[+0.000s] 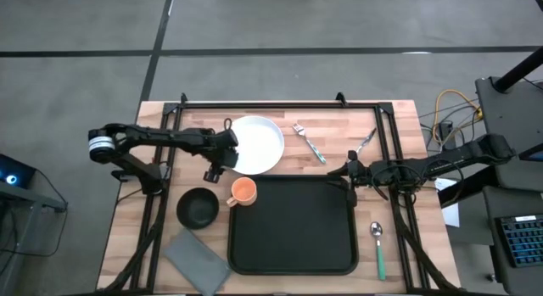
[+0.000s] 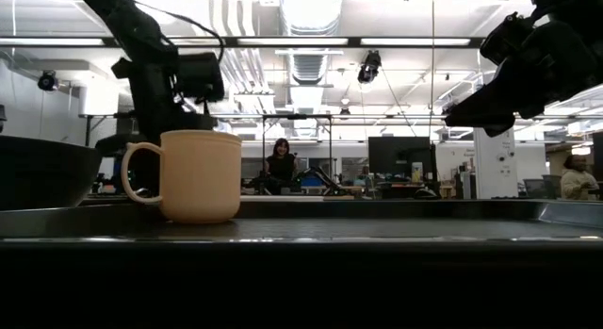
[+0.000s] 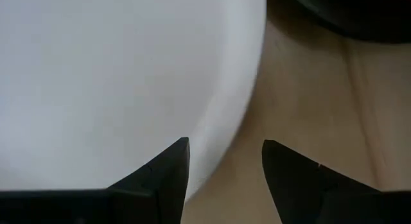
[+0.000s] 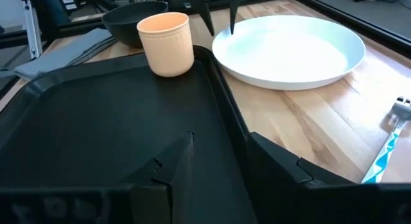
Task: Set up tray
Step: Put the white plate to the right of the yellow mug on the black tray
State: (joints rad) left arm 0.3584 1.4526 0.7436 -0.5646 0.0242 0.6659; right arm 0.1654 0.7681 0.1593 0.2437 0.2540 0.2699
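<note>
The high view alone shows the full layout: the tray (image 1: 293, 226) lies between the two grippers, an orange mug (image 1: 243, 192) standing in its corner nearest the left gripper (image 1: 222, 154). That gripper hovers at the white plate's (image 1: 256, 145) edge; the left wrist view shows its fingers (image 3: 168, 169) parted, straddling the rim, nothing held. The right gripper (image 1: 346, 170) sits over the tray's opposite corner; the right wrist view shows its jaws apart across the tray rim, empty. Both arms reach inward, forearms sloping down toward the grippers.
</note>
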